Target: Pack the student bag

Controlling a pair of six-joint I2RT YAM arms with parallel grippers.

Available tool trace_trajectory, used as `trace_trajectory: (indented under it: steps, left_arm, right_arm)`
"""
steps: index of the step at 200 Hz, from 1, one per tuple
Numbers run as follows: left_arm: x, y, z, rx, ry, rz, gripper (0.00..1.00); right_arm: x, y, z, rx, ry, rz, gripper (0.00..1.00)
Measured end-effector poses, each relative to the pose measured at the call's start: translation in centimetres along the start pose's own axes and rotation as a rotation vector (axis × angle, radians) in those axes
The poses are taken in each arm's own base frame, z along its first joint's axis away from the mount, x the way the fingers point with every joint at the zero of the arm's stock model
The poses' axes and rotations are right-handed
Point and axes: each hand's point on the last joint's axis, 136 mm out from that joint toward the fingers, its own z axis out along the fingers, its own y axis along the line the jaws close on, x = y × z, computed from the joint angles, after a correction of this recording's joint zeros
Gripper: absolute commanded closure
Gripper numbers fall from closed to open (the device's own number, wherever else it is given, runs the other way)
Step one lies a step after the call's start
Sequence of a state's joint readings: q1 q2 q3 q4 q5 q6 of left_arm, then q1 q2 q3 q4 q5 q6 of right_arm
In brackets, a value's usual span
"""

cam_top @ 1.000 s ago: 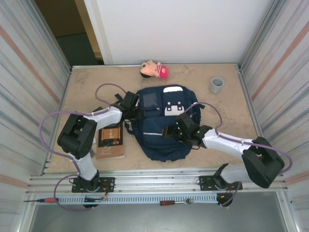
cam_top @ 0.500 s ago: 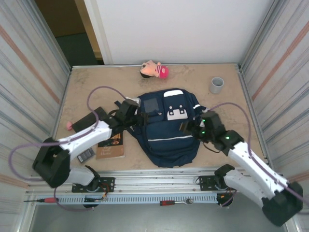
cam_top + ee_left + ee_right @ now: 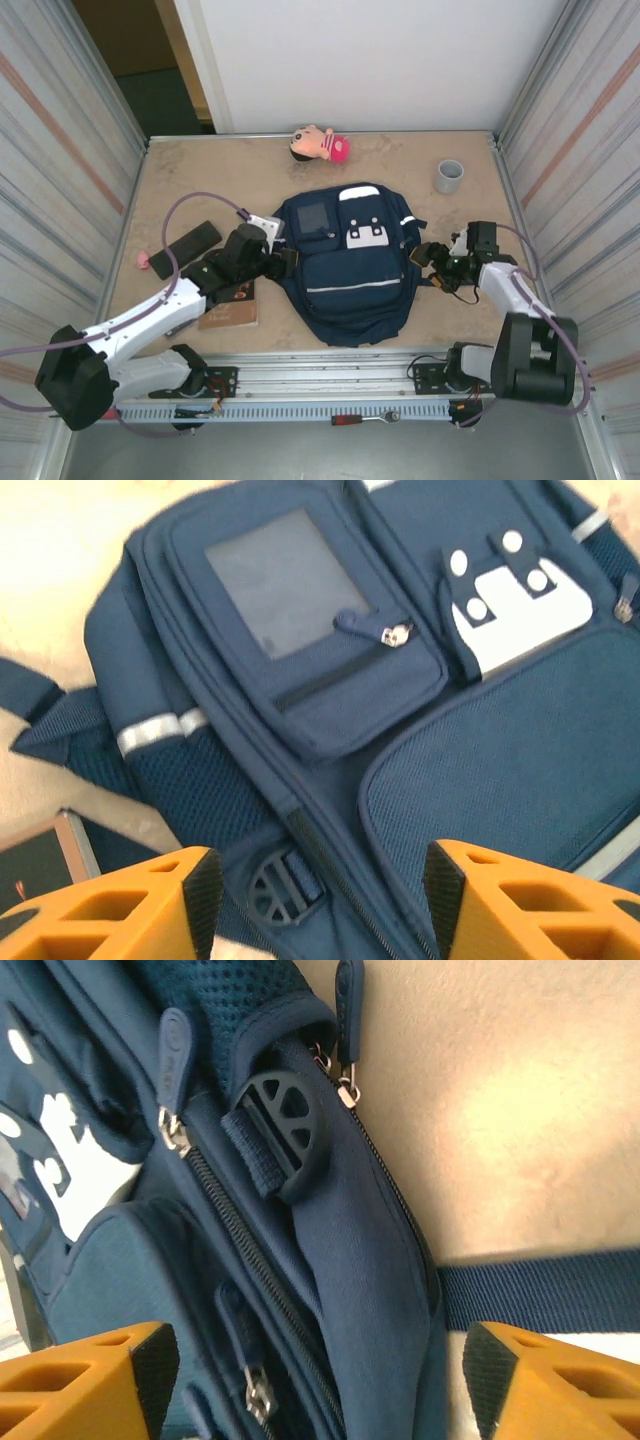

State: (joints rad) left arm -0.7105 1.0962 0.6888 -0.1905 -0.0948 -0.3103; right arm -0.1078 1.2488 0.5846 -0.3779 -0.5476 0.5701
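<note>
The student bag [image 3: 350,270] is located at the middle of the table [image 3: 200,180], laid flat with its front pocket upward and its top toward the far side. A second ago it was already roughly flat and square under both arms; it has barely changed since. In the wrist views the front-pocket zip and the side zips appear drawn shut, so the bag is judged closed. The left gripper [image 3: 284,263] is now held just beside the bag's left edge, higher than before, with its jaws spread and nothing between them. The right gripper [image 3: 430,260], formerly set over the middle of the bag, is now drawn off to the right edge, with its jaws likewise spread and empty. Further out, a book [image 3: 228,305] is lying near the bag on the left, with a black case [image 3: 193,238] beyond it. A plush doll [image 3: 320,144] is seen at the far edge and a grey cup [image 3: 449,176] at the far right. As these items are outside the bag, positioning is judged complete and packing not begun; the main compartment must be opened first.
</note>
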Motion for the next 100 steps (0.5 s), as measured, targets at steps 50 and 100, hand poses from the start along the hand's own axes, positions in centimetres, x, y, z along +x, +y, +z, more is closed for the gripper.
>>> trace_trajectory:
  steps: [50,100]
  left_arm:
    - [0.3,-0.4,-1.2,0.011,-0.029,0.02,0.45]
    - [0.0,-0.9,-1.6,0.019,-0.055,0.095,0.47]
  right_arm:
    - [0.9,2.0,4.3,0.013,0.09,-0.155,0.26]
    - [2.2,5.1,6.6,-0.014,0.098,-0.296,0.26]
